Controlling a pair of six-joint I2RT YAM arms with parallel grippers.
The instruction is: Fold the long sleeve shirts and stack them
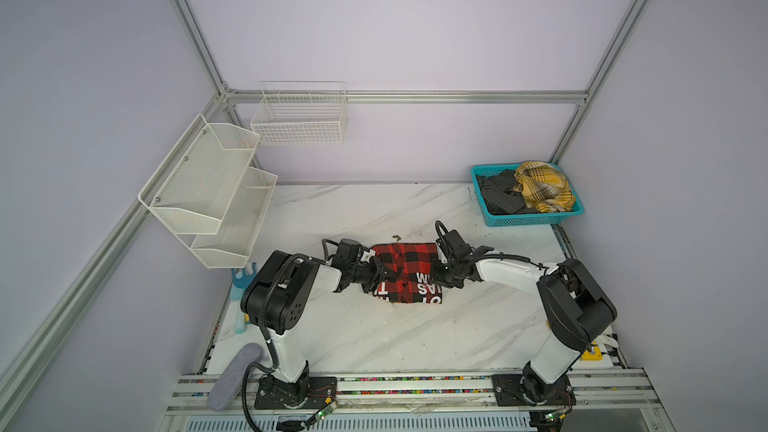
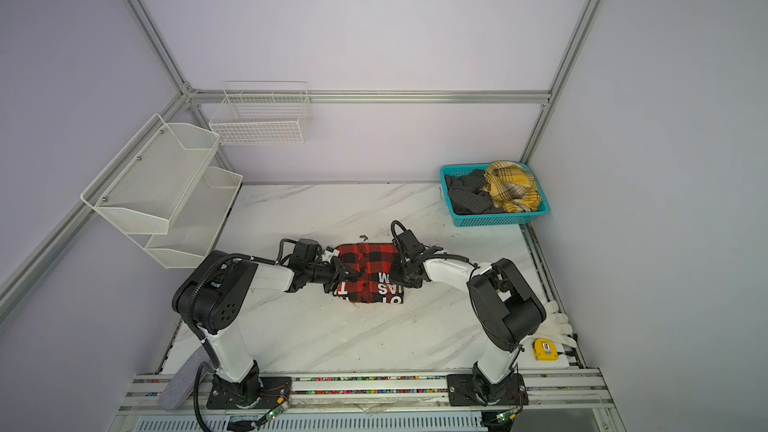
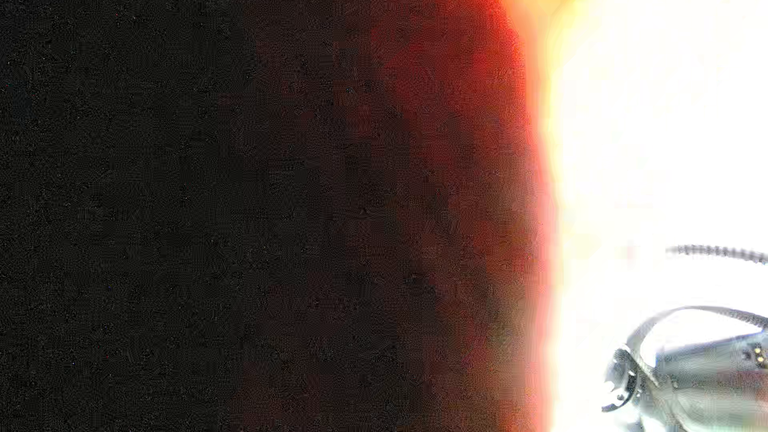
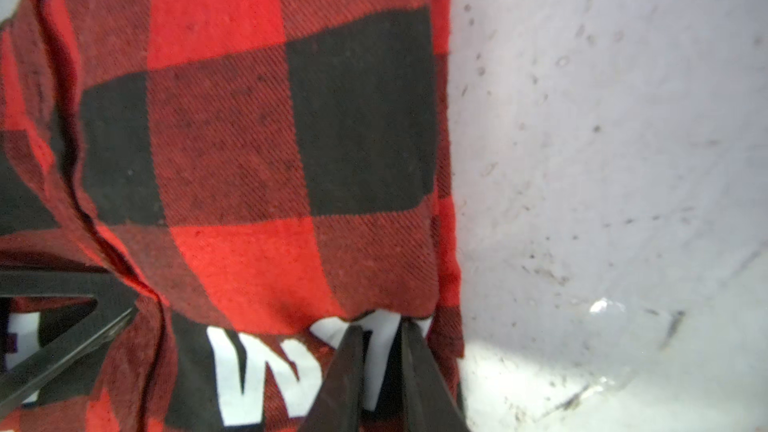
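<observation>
The red-and-black check shirt [image 1: 407, 259] [image 2: 365, 259] lies folded mid-table, its white block letters toward the front. My left gripper [image 1: 384, 274] [image 2: 347, 274] rests on the shirt's left edge. Dark red cloth [image 3: 374, 160] fills the left wrist view and hides its jaws. My right gripper [image 1: 436, 278] [image 2: 395, 276] [image 4: 380, 322] is part open on the shirt's right edge [image 4: 249, 139], with lettered cloth between its fingers [image 4: 345, 367]. The mustard plaid shirt [image 1: 542, 187] and the dark grey one [image 1: 498, 195] lie crumpled in a teal basket.
The teal basket [image 1: 536, 220] stands at the table's back right corner. White mesh shelves [image 1: 208, 189] and a wire basket [image 1: 299, 118] hang at the back left. A yellow tape measure [image 2: 545, 349] lies front right, and a grey pad [image 1: 232, 376] sits front left.
</observation>
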